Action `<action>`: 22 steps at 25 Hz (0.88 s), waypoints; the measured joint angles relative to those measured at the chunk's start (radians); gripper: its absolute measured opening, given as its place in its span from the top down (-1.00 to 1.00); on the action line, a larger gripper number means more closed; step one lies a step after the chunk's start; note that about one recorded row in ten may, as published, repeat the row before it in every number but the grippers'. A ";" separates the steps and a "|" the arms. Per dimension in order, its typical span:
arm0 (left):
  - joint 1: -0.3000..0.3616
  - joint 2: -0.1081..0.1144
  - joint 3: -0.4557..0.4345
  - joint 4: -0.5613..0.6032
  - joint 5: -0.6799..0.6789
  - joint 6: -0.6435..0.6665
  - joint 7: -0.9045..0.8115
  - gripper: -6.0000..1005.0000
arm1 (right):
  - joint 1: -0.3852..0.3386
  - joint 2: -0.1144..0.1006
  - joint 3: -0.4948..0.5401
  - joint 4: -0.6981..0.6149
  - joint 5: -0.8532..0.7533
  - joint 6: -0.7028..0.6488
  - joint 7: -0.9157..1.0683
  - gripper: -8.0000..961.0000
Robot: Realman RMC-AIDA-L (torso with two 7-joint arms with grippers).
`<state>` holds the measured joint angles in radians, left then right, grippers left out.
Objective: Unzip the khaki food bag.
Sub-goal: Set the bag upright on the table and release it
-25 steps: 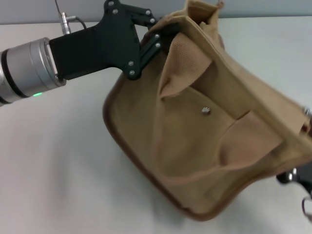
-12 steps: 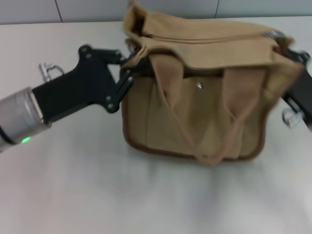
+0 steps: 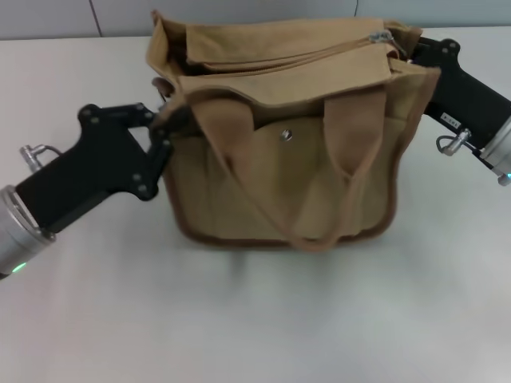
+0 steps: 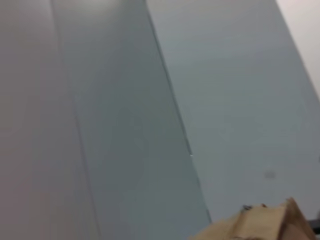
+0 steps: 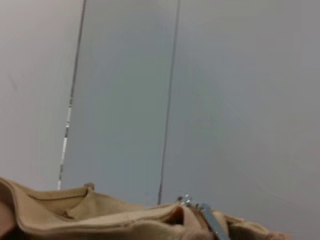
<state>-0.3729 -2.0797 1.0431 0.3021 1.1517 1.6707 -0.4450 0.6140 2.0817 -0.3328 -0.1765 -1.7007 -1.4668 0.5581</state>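
The khaki food bag (image 3: 279, 175) stands upright on the white table (image 3: 239, 319), front pocket and silver snap (image 3: 287, 135) facing me, one loop handle hanging down the front. Its top zipper (image 3: 279, 68) looks closed, with the metal pull (image 3: 382, 37) at the bag's right end. My left gripper (image 3: 166, 120) is shut on the fabric at the bag's upper left end. My right gripper (image 3: 409, 54) sits against the bag's upper right corner, beside the pull. The bag's top edge (image 5: 100, 212) and the pull (image 5: 202, 210) show in the right wrist view, and a corner of the bag (image 4: 260, 225) in the left wrist view.
A grey panelled wall (image 3: 48, 16) runs along the table's far edge, just behind the bag. Bare table surface lies in front of the bag and to both sides, under my arms.
The bag has swung from a tilted, raised pose at the right to upright at the table's middle. Both grippers moved left with it, and the right arm has come further into view.
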 joint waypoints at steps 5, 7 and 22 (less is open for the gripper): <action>0.005 0.004 -0.002 -0.017 -0.035 -0.003 -0.034 0.56 | -0.034 0.001 0.004 -0.010 0.009 -0.033 0.004 0.71; 0.009 0.008 -0.003 -0.015 -0.036 0.000 -0.055 0.56 | -0.063 0.001 0.005 -0.016 0.032 -0.076 0.006 0.57; 0.154 0.070 -0.056 0.115 0.158 0.165 -0.317 -0.23 | -0.395 -0.002 -0.092 -0.166 -0.023 -0.516 0.216 -0.51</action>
<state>-0.2185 -2.0094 0.9869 0.4172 1.3099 1.8357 -0.7618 0.2192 2.0800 -0.4248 -0.3428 -1.7235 -1.9832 0.7739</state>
